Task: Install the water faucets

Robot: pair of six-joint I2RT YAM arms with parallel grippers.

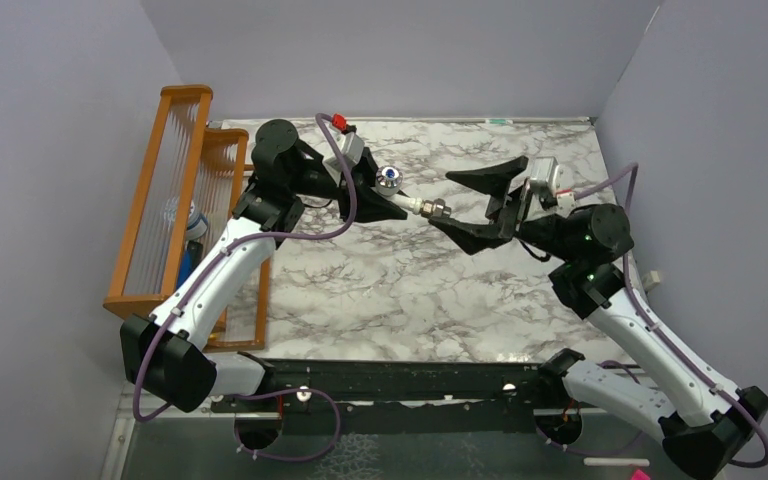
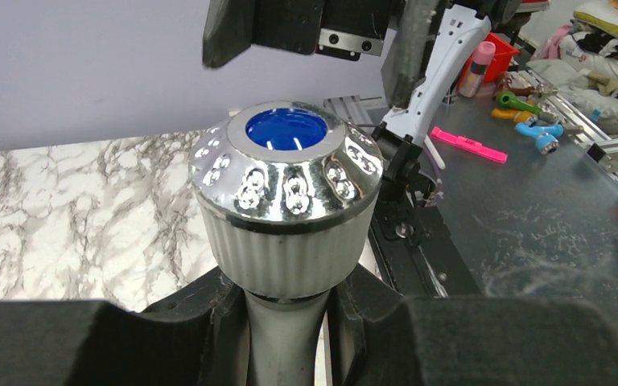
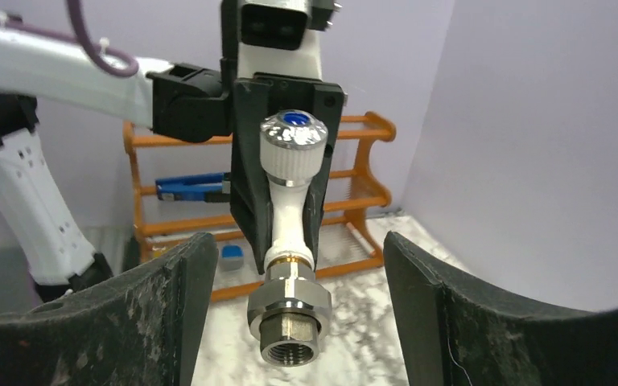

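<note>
My left gripper (image 1: 392,207) is shut on the white tap (image 1: 412,203), gripping its white stem just under the silvery knob with the blue dot (image 1: 388,178). It holds the tap above the marble table with the metal end pointing right. The knob fills the left wrist view (image 2: 287,173), with the stem (image 2: 283,338) between the pads. A grey nut-like fitting (image 1: 436,210) sits on the tap's threaded end, clear in the right wrist view (image 3: 290,310). My right gripper (image 1: 465,201) is open, its fingers on either side of the fitting and not touching it.
An orange wooden rack (image 1: 175,200) stands at the table's left edge with a blue item (image 3: 191,186) in it. Grey walls close in the back and both sides. The black rail (image 1: 400,385) carrying the arm bases runs along the near edge.
</note>
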